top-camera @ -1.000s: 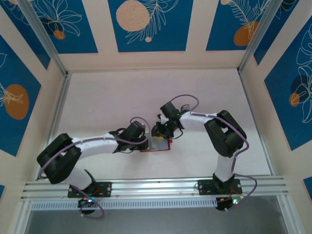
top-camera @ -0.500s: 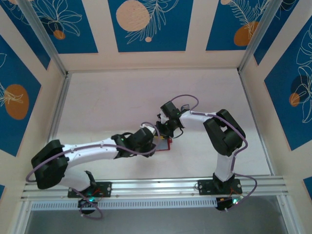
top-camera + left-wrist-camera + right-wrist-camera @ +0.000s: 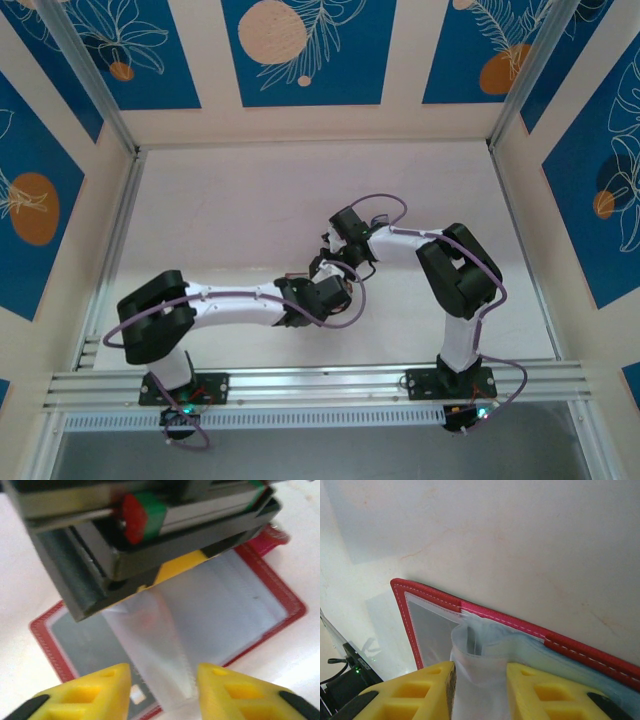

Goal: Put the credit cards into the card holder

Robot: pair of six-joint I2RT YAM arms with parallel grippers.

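Surface (image 3: pixel 250 200): pale off-white, with faint brownish marks and scuffs in the right wrist view. One item lies directly on it, near the middle: the card holder (image 3: pixel 427 596), red with a stitched border, opened flat, its clear sleeves facing up.

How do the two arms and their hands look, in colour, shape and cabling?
The left arm and the right arm have white links with bulky black joints, and a thin purple cable loops along each. The left hand and the right hand carry blocky yellow fingers with square recesses.
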